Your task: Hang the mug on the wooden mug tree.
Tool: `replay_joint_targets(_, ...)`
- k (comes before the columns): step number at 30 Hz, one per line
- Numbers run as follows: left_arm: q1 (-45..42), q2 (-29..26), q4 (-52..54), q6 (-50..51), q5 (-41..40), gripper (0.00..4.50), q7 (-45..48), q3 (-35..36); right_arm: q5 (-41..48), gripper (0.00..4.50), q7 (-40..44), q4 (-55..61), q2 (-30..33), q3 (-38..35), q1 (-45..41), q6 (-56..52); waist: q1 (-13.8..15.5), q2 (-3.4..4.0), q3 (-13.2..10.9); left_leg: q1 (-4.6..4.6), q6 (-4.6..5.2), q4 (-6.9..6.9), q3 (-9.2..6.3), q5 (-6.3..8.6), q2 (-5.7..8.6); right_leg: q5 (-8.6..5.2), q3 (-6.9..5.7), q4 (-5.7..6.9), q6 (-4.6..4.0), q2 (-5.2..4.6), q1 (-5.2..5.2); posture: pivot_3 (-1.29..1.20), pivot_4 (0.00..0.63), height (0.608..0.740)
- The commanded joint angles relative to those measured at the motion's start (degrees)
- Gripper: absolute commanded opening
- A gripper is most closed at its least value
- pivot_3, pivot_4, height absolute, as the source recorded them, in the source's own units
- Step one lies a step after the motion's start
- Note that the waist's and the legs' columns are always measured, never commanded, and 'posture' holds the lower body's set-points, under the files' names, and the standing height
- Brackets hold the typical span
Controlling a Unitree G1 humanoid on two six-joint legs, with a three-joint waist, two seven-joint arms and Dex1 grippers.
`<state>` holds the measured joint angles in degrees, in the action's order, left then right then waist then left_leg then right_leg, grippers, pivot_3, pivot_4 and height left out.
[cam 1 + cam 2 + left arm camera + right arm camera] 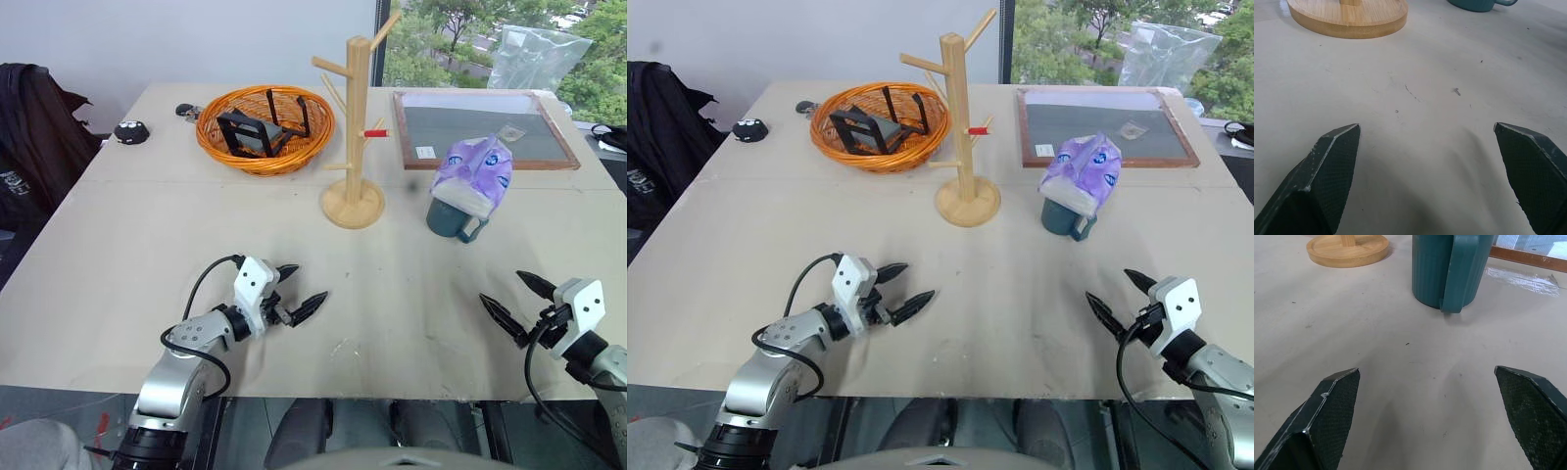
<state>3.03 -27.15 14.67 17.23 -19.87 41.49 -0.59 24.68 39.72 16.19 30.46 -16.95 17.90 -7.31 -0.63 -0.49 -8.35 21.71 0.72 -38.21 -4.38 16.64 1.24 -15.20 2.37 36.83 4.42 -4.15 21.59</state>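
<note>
- I see the teal-blue ribbed ceramic mug (453, 217) standing upright on the table, loop handle facing me, a purple bag stuffed in its mouth.
- The tall light-wood mug tree (355, 137) stands just left of it, pegs bare, one red-tipped.

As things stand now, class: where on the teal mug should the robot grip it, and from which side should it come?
Probably the ribbed body of the mug, approached low from the right gripper, which is open and faces it. The mug stands upright with its handle turned towards that gripper; gripping the body keeps the loop free for a peg. The purple bag stuffed in its mouth blocks a rim grasp.
</note>
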Motion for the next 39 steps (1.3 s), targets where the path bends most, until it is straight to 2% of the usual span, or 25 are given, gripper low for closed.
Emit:
replay_joint_targets(1, 0.2, 0.0, 3.2, 0.2, -0.9, 4.5, -0.2, 0.3, 0.5, 4.47, 0.4, 0.1, 0.5, -1.1, -1.2, 0.3, 0.0, 0.0, 0.0, 0.0, 0.0, 0.0, 0.0, 0.0, 0.0, 0.0, 0.0, 0.0, 0.0, 0.0, 0.0, 0.0, 0.15, 0.74)
replay_joint_targets(23, -0.1, -0.1, 3.0, -1.2, -1.0, 4.5, 1.2, 0.4, 0.3, 4.47, 0.0, 0.6, -0.2, -0.6, -2.8, 0.4, 0.0, 0.0, 0.0, 0.01, 0.0, 0.0, 0.0, 0.0, 0.01, 0.0, 0.0, 0.0, 0.0, 0.0, 0.0, 0.0, 0.15, 0.74)
replay_joint_targets(25, -0.7, -0.4, 3.3, -2.0, -0.7, 4.5, 1.7, 0.3, 3.0, 4.47, -1.6, 3.2, -0.8, -1.3, -3.3, -2.3, 0.0, 0.0, 0.0, 0.01, 0.0, 0.0, 0.0, 0.0, 0.01, 0.0, 0.0, 0.0, 0.0, 0.0, 0.0, 0.0, 0.15, 0.74)
replay_joint_targets(28, -3.1, -0.5, 4.0, -1.9, -1.4, 4.5, 1.9, 0.7, 2.6, 4.47, -4.9, 7.2, -0.6, -1.0, -4.5, -5.2, 0.0, 0.02, 0.0, 0.01, 0.0, 0.0, -0.01, 0.0, 0.0, 0.0, 0.0, 0.0, 0.0, 0.0, 0.01, 0.0, 0.15, 0.74)
replay_joint_targets(33, -9.5, -2.0, 6.1, -0.7, -3.3, 4.5, 4.0, 1.4, 4.8, 4.47, -12.1, 16.8, 0.3, -0.5, -12.5, -12.8, -0.1, 0.01, 0.0, 0.02, -0.02, -0.02, -0.01, -0.01, 0.08, 0.0, 0.0, 0.02, 0.0, 0.01, 0.03, 0.0, 0.15, 0.74)
replay_joint_targets(39, -20.3, -6.3, 8.6, 6.0, -9.1, 4.5, 7.4, 1.9, -3.1, 4.47, -23.4, 15.4, 0.4, 6.3, -31.0, -23.1, -0.2, -0.08, -0.1, 0.07, -0.24, -0.04, -0.02, -0.14, 0.16, 0.0, -0.03, 0.02, 0.01, 0.04, 0.08, 0.0, 0.15, 0.74)
